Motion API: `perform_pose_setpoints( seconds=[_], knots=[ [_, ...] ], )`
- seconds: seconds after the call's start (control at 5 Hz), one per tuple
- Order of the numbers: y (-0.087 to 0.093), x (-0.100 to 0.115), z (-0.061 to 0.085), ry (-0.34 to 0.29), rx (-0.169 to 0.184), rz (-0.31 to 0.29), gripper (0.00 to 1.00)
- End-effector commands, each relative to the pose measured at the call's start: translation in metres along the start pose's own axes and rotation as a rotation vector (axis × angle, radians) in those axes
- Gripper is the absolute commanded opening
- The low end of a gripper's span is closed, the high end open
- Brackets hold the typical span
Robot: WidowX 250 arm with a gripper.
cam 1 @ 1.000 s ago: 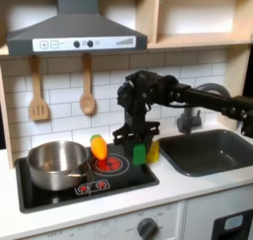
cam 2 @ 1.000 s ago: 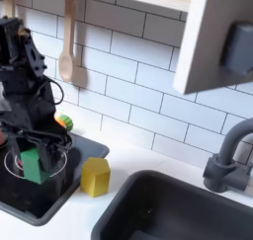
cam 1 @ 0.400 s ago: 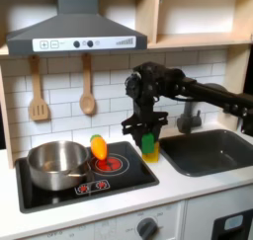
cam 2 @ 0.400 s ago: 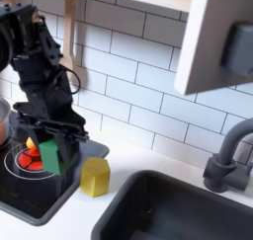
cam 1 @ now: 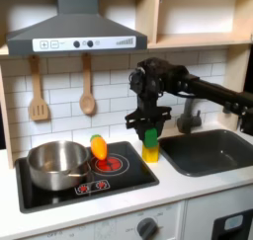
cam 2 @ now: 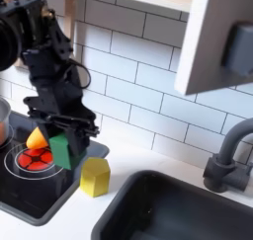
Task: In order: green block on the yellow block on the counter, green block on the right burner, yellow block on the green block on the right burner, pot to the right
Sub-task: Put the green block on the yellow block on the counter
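Just above the yellow block (cam 1: 149, 154) on the counter (cam 1: 198, 185), the gripper (cam 1: 149, 128) holds the green block (cam 1: 150, 137) clamped, well left of centre in the second exterior view.

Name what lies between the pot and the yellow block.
In the first exterior view, the orange toy on the right burner lies between the pot and the yellow block.

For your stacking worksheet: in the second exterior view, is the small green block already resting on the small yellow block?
No: the small green block hangs in the black gripper, up and left of the small yellow block.
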State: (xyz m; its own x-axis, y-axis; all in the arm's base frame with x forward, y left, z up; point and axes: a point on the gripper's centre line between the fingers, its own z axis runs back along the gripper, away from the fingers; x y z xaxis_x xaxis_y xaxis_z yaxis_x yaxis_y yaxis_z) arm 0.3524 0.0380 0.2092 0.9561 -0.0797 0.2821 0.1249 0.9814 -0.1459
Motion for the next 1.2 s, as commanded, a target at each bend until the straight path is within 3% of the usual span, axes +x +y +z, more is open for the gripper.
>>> perform_pose_setpoints(
  seconds=[0.0, 0.2, 0.6, 1.0],
  knots=[
    [-0.018, 0.02, -0.012, 0.018, 0.001, -0.052, 0.0],
    [-0.023, 0.028, -0.02, 0.031, 0.007, -0.056, 0.0],
    [-0.015, 0.035, -0.025, 0.037, 0.053, -0.056, 0.0],
    [-0.012, 0.035, -0.031, 0.049, 0.056, -0.057, 0.0]
  ],
)
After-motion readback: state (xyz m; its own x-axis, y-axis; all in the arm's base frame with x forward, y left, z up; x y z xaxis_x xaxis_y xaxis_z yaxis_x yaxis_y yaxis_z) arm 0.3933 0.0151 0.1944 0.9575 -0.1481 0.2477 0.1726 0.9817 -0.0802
